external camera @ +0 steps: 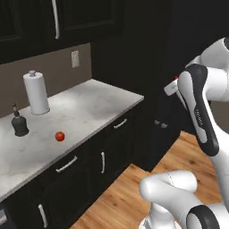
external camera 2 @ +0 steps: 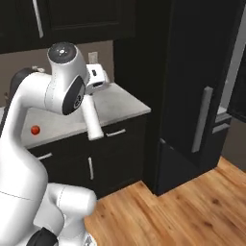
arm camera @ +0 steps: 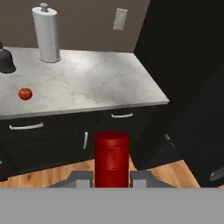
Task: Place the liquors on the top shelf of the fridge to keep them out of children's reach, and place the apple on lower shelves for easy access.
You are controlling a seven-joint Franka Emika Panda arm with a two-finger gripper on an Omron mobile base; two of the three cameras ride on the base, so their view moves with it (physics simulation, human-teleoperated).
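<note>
Counter (external camera: 89, 107) of pale marble fills the left base view, with the paper towel roll (external camera: 36, 93) upright at 10 o'clock, the dark bottle (external camera: 19, 122) just below it at 9 o'clock, and the apple (external camera: 60, 136) lying apart from both, nearer the counter's front edge. At 2 o'clock the white gripper (external camera: 172, 86) peeps out from behind the arm, a bit of the red bottle showing. In the right base view the fridge (external camera 2: 192, 86) stands with one door open at 2 o'clock, its grey handle (external camera 2: 202, 119) upright; the white gripper (external camera 2: 92, 117) hangs slanted (its lower end over the counter's front edge), and the apple (external camera 2: 35, 129) sits at 9 o'clock. In the hand view the gripper (arm camera: 112, 177) is clamped on the red bottle (arm camera: 112, 158), which rises between the fingers (arm camera: 81, 179) at 6 o'clock; the apple (arm camera: 25, 93) lies at 9 o'clock, the dark bottle (arm camera: 6, 60) at 10, the roll (arm camera: 46, 34) at 11.
</note>
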